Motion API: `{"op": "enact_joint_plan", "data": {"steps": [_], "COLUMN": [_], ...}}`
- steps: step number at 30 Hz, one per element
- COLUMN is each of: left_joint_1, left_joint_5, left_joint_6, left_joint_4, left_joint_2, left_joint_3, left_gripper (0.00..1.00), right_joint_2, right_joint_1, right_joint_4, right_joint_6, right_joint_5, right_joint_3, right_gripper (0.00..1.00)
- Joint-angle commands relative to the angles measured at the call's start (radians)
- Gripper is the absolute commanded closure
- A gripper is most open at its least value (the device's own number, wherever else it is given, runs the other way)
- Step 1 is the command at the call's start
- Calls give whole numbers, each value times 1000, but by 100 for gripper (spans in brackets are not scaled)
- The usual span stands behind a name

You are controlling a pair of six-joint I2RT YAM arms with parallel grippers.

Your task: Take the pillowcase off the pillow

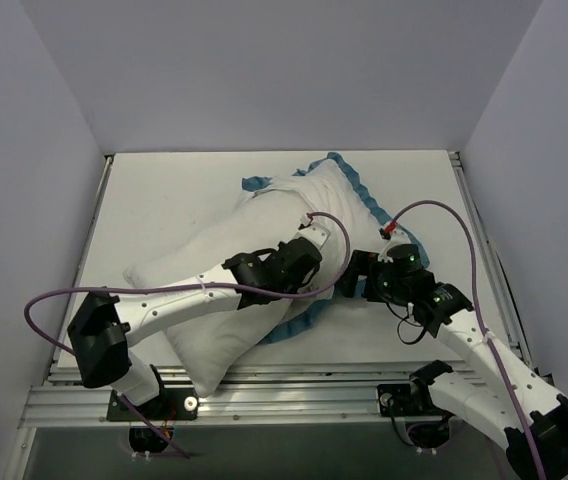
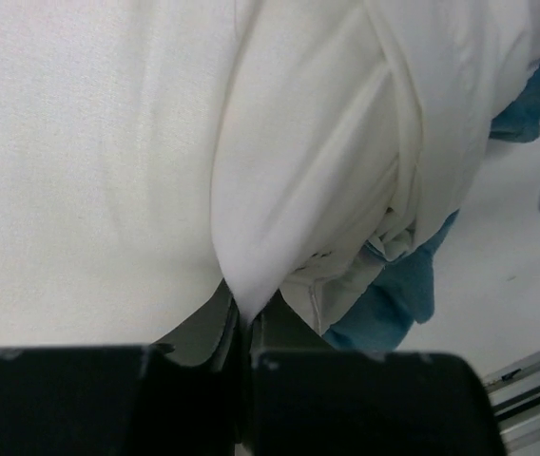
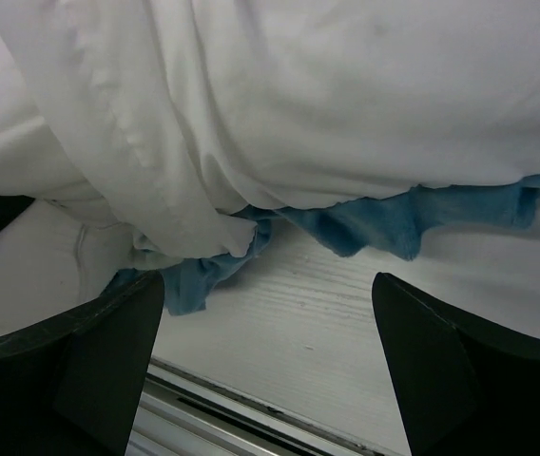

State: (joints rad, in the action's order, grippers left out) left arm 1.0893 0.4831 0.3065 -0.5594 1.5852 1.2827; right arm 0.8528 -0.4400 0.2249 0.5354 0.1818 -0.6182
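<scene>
1. A white bench (image 1: 184, 200) stands in a booth of plain pale walls (image 1: 264, 70). A metal rail (image 1: 294, 385) runs along its near edge, where the arms are bolted.
2. The pillow (image 1: 214, 325) lies on the bench near the centre. Its long axis slants from near left to far right, and its bare near-left end reaches the rail.
3. The pillowcase (image 1: 329, 200) covers the far-right end, plain white side up. Its blue ruffle (image 1: 364, 205) shows along the right side and at the far corner.
4. Only the top view shows this whole layout, with both arms reaching to the pillow's middle.
5. Only the left wrist view shows the left gripper (image 2: 241, 318) closed tight, pinching a fold of smooth white cloth that looks to be the pillowcase.
6. Only the right wrist view shows the right gripper (image 3: 268, 313) with its jaws wide apart and nothing between them. It sits well above bare bench, facing the ruffle under bunched white cloth.
</scene>
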Motion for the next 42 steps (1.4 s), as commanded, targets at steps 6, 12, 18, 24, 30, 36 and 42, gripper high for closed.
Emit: {"op": "enact_joint_plan", "data": {"steps": [6, 12, 18, 24, 30, 36, 42], "left_joint_1": [-9, -17, -49, -114, -186, -235, -293], "left_joint_5": [-66, -72, -72, -81, -87, -69, -20], "left_joint_6": [-9, -4, 16, 28, 37, 65, 79], "left_joint_4": [-66, -82, -100, -177, -283, -370, -430], "left_joint_2": [-129, -168, -206, -298, -389, -513, -591], "left_joint_3": [110, 99, 67, 37, -19, -92, -111], "left_gripper": [98, 98, 98, 98, 98, 98, 98], "right_joint_2": [166, 273, 296, 260, 207, 222, 313], "right_joint_1": [-123, -169, -169, -114, 174, 440, 644], "right_joint_4": [-168, -208, -185, -53, 43, 82, 67], "right_joint_6": [-5, -21, -41, -69, -68, -22, 40], "right_joint_5": [-60, -153, -252, -430, -410, -298, -193], "right_joint_3": [-35, -97, -130, -193, -255, -385, -546], "right_gripper": [14, 22, 79, 100, 100, 100, 100]}}
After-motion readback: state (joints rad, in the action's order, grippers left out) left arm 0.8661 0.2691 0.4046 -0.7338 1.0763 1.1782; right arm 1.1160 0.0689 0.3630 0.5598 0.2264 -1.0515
